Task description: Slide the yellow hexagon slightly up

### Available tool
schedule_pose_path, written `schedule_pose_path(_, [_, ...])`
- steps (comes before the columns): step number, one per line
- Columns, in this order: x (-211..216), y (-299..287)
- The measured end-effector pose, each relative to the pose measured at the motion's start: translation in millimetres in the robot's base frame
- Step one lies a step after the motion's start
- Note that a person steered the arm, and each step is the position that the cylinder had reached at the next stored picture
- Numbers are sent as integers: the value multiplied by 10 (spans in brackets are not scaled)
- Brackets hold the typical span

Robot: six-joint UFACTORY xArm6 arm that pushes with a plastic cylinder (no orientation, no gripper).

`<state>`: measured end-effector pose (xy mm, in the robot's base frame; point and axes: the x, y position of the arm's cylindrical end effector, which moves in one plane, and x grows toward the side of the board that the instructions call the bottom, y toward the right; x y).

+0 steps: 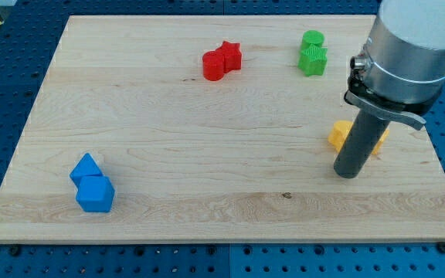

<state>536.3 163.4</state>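
Observation:
A yellow block (339,135) lies at the view's right side of the wooden board (168,116). The dark rod covers most of it, so its shape cannot be made out. A sliver of yellow (382,140) also shows to the right of the rod. My tip (348,174) rests on the board just below the yellow block, close to it or touching it.
Two red blocks (221,61) touch each other at the top middle. Two green blocks (313,52) sit together at the top right. Two blue blocks (92,184) sit together at the bottom left. The board's right edge (439,162) is near the rod.

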Motion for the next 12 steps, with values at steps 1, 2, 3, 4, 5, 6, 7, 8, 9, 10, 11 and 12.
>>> schedule_pose_path(1, [0,2])
schedule_pose_path(2, [-14,2])
schedule_pose_path(3, [-14,123])
schedule_pose_path(4, [-14,154])
schedule_pose_path(5, [-14,176])
schedule_pose_path(6, [-14,254])
schedule_pose_path(7, [0,306])
schedule_pose_path(8, [-62,416])
schedule_pose_path(9, [-164,431])
schedule_pose_path(10, [-211,424])
schedule_pose_path(11, [-249,424])
schedule_pose_path(12, [-398,424])
